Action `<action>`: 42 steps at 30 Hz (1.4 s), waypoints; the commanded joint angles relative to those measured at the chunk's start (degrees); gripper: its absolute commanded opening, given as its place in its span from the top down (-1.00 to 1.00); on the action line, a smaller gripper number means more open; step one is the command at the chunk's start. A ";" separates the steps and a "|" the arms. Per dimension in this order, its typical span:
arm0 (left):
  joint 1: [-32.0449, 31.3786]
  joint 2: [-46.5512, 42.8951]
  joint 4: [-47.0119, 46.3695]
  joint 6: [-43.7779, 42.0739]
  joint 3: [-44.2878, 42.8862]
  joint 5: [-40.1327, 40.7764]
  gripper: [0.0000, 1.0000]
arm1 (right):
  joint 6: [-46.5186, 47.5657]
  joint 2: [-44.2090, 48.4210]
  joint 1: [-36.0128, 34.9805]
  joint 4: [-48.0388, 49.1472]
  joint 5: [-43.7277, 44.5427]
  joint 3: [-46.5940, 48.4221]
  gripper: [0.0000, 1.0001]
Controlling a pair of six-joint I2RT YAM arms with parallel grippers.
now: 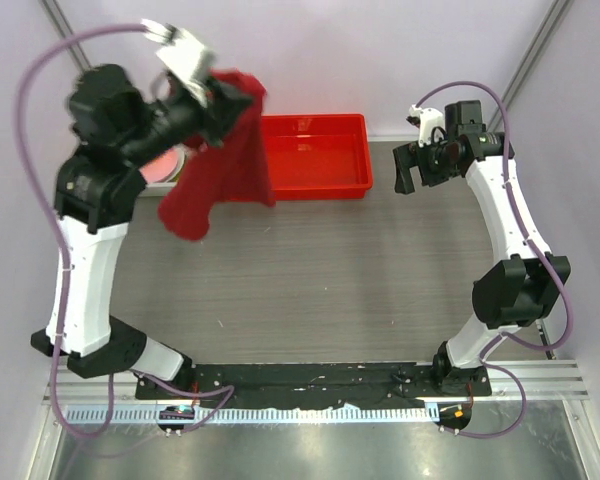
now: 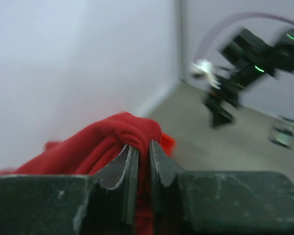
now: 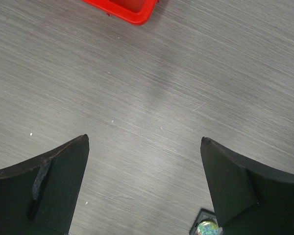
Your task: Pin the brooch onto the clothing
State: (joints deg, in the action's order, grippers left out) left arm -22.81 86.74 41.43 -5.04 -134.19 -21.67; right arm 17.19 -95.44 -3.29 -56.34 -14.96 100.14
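Observation:
The dark red T-shirt [image 1: 220, 170] hangs bunched in the air at the far left, above the table. My left gripper [image 1: 223, 98] is shut on a fold of it. In the left wrist view the cloth [image 2: 103, 142] is pinched between the jaws of the left gripper [image 2: 143, 149]. My right gripper [image 1: 405, 175] hovers open and empty right of the red tray, and its wrist view [image 3: 144, 139] shows bare table between the fingers. A small round greenish disc on a dark square base [image 3: 207, 228], probably the brooch, lies at the bottom edge by the right finger. It is hidden in the top view.
A bright red plastic tray [image 1: 315, 150] stands at the back centre, and its corner shows in the right wrist view [image 3: 130, 10]. A pink plate [image 1: 165, 165] sits partly hidden behind the left arm. Walls and frame posts close in the back and sides.

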 commanded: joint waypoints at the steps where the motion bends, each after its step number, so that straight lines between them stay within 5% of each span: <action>1: -13.46 4.84 16.90 -7.25 13.39 -0.33 0.27 | 0.99 -0.10 0.04 -1.49 -2.18 1.29 -0.99; 2: -16.10 6.93 19.45 -10.92 14.56 0.66 -0.64 | 1.70 -0.01 0.04 -2.71 -2.44 0.59 -0.99; 3: -20.04 8.17 24.96 -12.44 15.01 2.06 -0.99 | 3.53 0.25 0.04 -3.34 -2.62 0.06 -0.99; 5: -20.70 11.07 30.44 -14.21 14.05 0.86 -0.99 | 4.95 0.95 0.04 -4.65 -3.23 -2.04 -0.99; 10: -3.24 5.29 30.29 -15.16 22.63 -17.95 -1.00 | 9.17 4.29 -0.49 -5.19 -6.56 -9.42 -0.99; 14: 8.88 -1.91 26.97 -23.08 44.73 -17.18 -0.95 | 10.93 5.96 -4.35 -3.17 -8.07 -15.57 -1.00; 20: 22.35 -6.49 23.17 -27.47 60.52 -18.41 -0.81 | 12.08 4.74 -17.69 2.89 -7.72 -18.84 -1.00; 26: 25.27 -4.04 16.43 -30.13 67.74 -19.11 -0.77 | 11.90 -0.18 -29.04 5.62 -7.97 -18.31 -0.91; 36: 25.88 6.33 11.13 -13.53 64.14 -20.52 -0.60 | 3.30 -4.49 -44.94 15.72 -1.31 -18.14 -0.58; 42: 25.88 5.20 8.67 -11.92 66.43 -22.61 -0.58 | -3.30 -9.49 -49.53 21.79 5.37 -16.82 -0.54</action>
State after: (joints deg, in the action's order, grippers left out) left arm 2.76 93.69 53.43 -19.86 -68.10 -40.16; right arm 19.59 -102.85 -51.27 -40.53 -15.16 80.88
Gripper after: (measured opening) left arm 0.794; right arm 0.778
